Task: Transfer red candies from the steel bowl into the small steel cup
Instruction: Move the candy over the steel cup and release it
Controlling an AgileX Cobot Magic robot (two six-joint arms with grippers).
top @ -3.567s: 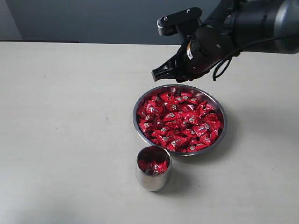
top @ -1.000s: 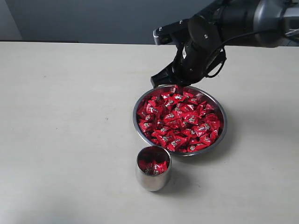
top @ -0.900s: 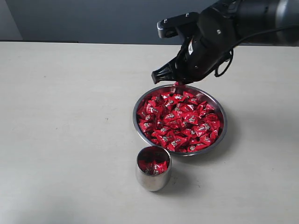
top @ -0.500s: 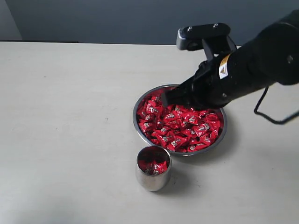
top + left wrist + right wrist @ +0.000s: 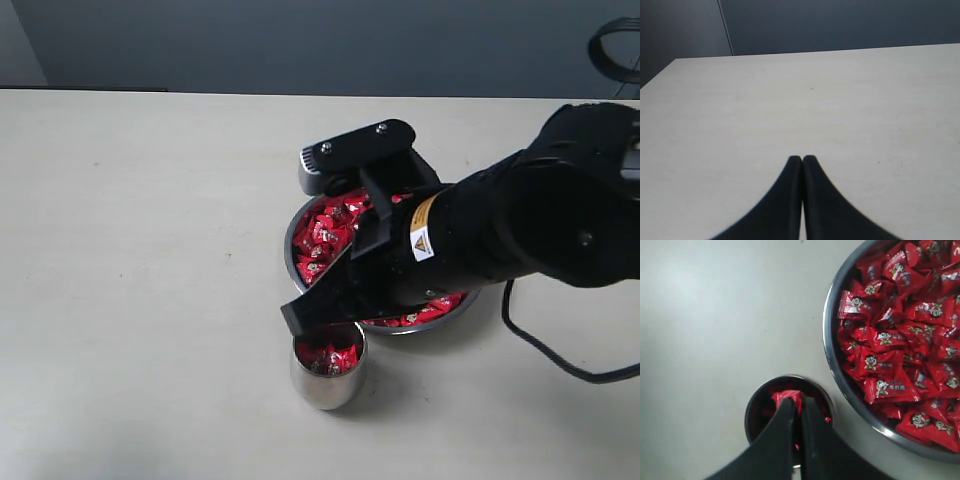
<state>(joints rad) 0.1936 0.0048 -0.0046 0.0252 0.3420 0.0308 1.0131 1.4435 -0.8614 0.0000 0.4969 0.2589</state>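
Now, right tool pinching candy, above cup

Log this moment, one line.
right gripper: shut on red candy, over small steel cup | left gripper: shut | steel bowl: many red candies

A small label on the right arm – orange above, white below – bears a black warning triangle; its wording is too small to read. The red candies carry a cartoon face and tiny white characters, illegible
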